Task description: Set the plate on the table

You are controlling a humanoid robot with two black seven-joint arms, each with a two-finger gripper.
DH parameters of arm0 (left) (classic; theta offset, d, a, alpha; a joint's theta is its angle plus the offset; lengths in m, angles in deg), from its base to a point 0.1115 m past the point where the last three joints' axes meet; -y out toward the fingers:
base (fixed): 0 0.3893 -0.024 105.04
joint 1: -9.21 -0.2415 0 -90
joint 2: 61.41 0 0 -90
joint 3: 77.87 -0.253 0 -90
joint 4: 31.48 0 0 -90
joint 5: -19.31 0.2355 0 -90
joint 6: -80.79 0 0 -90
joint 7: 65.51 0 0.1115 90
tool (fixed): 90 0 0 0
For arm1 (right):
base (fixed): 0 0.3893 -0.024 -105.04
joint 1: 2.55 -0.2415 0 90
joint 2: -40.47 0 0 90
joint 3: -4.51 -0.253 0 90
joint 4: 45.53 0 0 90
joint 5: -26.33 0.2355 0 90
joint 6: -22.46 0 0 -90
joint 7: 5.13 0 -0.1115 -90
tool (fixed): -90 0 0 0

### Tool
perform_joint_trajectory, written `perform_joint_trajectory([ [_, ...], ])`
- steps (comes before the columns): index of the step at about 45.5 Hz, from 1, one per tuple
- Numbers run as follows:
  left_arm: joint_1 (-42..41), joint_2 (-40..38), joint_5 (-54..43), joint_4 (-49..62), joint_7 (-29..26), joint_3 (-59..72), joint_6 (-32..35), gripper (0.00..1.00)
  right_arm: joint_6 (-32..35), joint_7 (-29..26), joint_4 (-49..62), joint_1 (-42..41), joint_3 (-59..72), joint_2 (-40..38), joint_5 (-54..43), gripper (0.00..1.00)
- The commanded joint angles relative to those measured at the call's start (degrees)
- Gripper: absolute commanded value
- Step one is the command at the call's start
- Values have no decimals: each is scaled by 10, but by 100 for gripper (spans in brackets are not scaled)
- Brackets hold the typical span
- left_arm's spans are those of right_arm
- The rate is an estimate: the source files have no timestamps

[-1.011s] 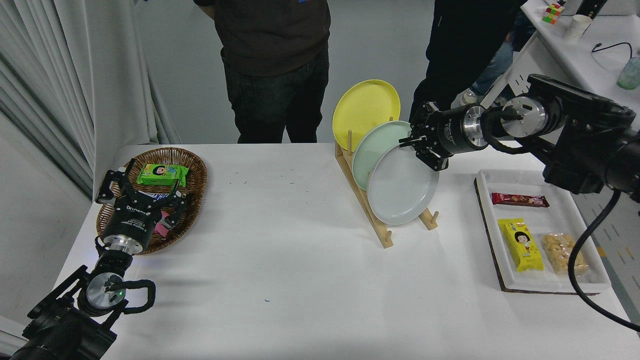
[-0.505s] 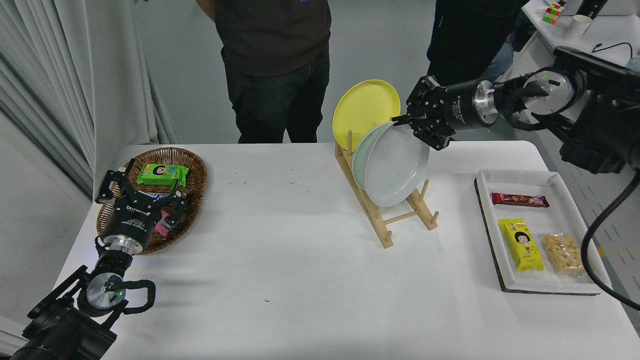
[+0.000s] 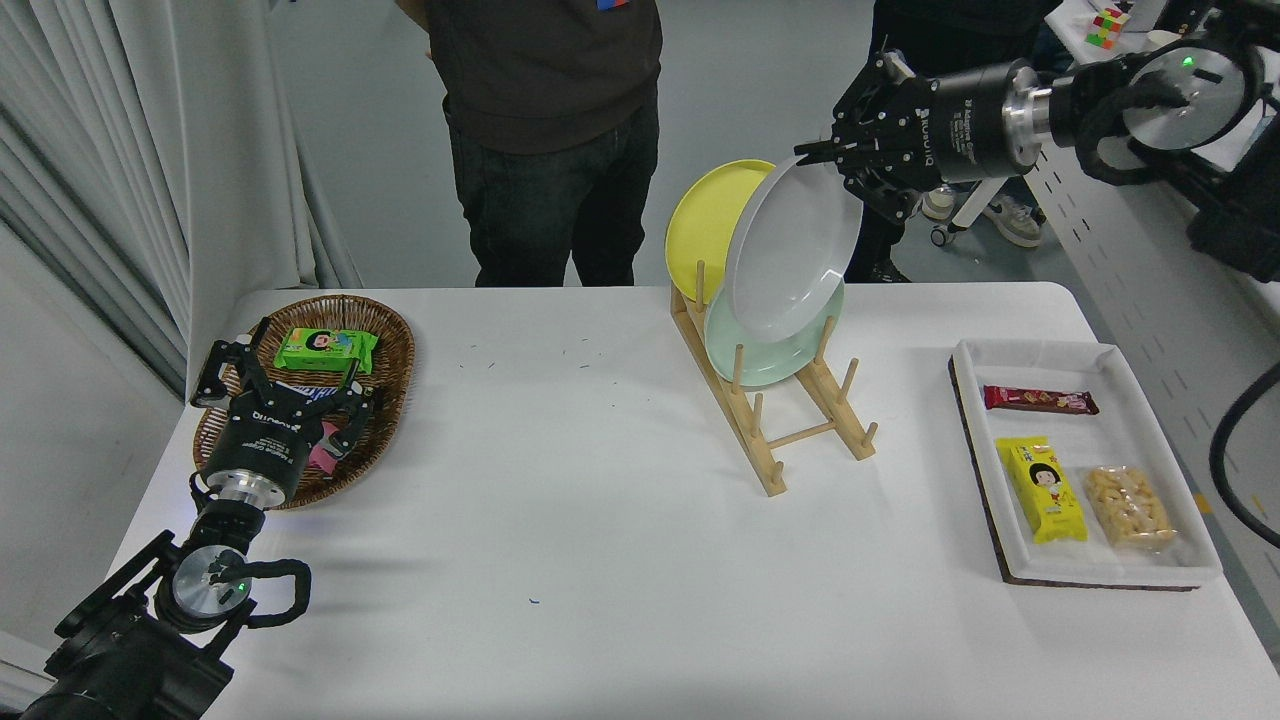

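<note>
Scanning left to right:
left gripper (image 3: 283,385): parked lower left of frame, over the near edge of the wicker basket (image 3: 390,335), fingers spread wide, nothing in them.
basket contents: green snack pack (image 3: 325,349) on top, other wrappers under it, partly hidden.
table (image 3: 560,520): white, fills lower frame, middle bare.
people: two standing at top of frame behind the table, dark clothes.
rack (image 3: 790,425): wooden dish rack, centre right of frame; yellow plate (image 3: 700,225) upright in the back slot, mint green plate (image 3: 775,355) leaning in the next slot.
plate (image 3: 790,255): pale grey, tilted, in the air above the rack, overlapping both other plates, clear of the table.
right gripper (image 3: 825,155): upper right of frame, fingers pinched on the plate's top rim.
tray (image 3: 1035,355): white, right edge of frame, three snack packs inside.
</note>
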Motion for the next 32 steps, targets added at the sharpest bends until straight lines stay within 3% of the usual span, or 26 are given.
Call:
perform_joint_trajectory([
  [1, 0, 0, 0, 0, 0, 0, 0, 98, 16, 0, -8, -37, 2, -18, 17, 0],
  [32, 0, 0, 0, 0, 0, 0, 0, 98, 13, 0, -13, -51, 21, -14, 62, 0],
])
